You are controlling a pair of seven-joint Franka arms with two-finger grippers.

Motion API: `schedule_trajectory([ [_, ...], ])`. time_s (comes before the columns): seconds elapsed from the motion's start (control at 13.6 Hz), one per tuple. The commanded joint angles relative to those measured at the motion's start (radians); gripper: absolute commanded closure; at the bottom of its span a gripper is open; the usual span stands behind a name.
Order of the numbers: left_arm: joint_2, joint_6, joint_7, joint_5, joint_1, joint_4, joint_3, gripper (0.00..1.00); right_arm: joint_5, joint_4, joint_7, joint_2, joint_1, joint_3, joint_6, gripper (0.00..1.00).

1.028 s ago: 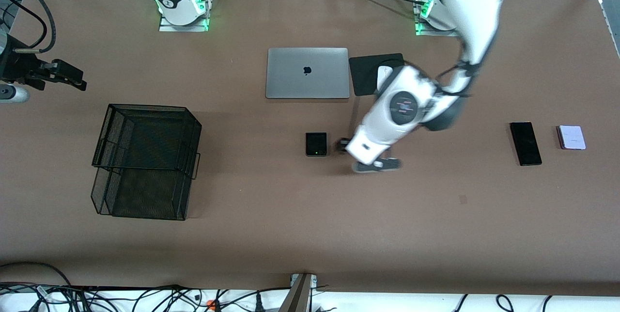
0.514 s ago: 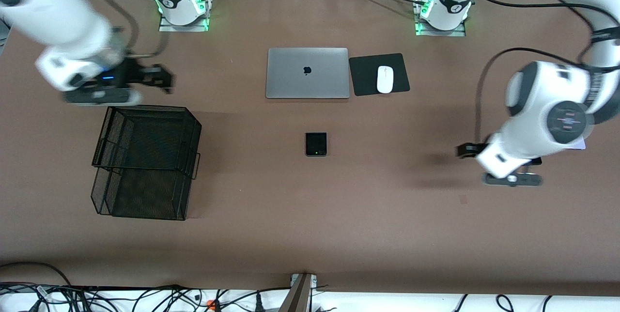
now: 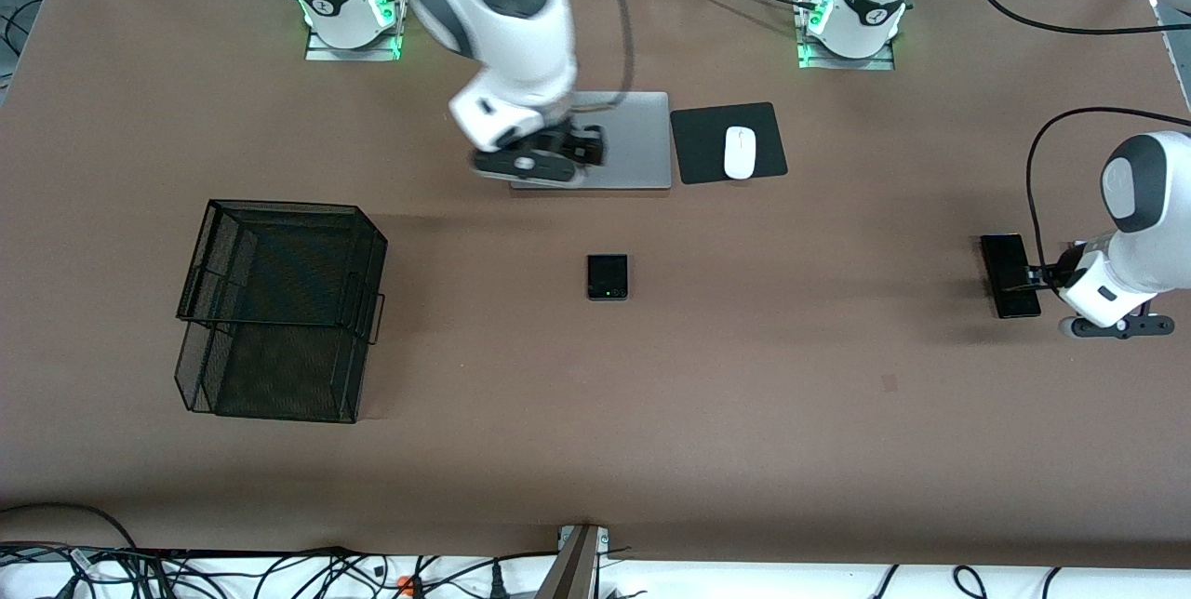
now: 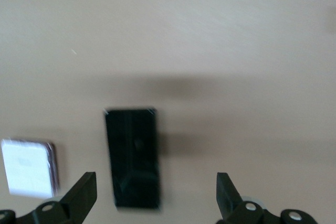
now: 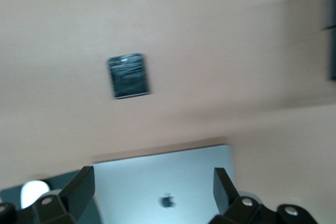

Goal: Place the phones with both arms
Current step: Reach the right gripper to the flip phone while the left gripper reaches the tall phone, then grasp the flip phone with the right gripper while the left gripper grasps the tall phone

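Left claw [image 4: 152, 195], fingers spread and empty, hangs over slim phone [image 4: 132, 157], its long axis crossing the finger gap; right claw [image 5: 152, 190] open over laptop [image 5: 168, 182].

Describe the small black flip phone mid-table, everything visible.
The small black flip phone is squarish with rounded corners, folded shut, and lies flat on the brown table, nearer the front camera than the silver laptop. Its dark glossy face shows a small green dot near one edge. Nothing touches it. The right gripper, open, is over the laptop; the right wrist view shows the phone ahead of it.
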Motion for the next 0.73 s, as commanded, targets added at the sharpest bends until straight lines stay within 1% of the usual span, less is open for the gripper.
schedule_trajectory([
  [0.0, 0.003, 0.278, 0.102, 0.032, 0.118, -0.170, -0.023, 0.00, -0.006, 0.146, 0.046, 0.162, 0.035, -0.016, 0.046, 0.00],
  [0.07, 0.020, 0.334, 0.107, 0.032, 0.143, -0.205, -0.023, 0.00, -0.004, 0.141, 0.047, 0.199, 0.037, -0.015, 0.103, 0.00],
  [0.15, 0.046, 0.356, 0.110, 0.032, 0.157, -0.215, -0.024, 0.00, -0.006, 0.141, 0.047, 0.247, 0.038, -0.016, 0.153, 0.00],
  [0.37, 0.100, 0.383, 0.112, 0.034, 0.177, -0.207, -0.023, 0.00, -0.007, 0.136, 0.026, 0.354, 0.034, -0.019, 0.276, 0.00],
  [0.66, 0.120, 0.394, 0.121, 0.032, 0.187, -0.207, -0.024, 0.00, -0.007, 0.136, -0.023, 0.436, 0.024, -0.024, 0.379, 0.00],
])
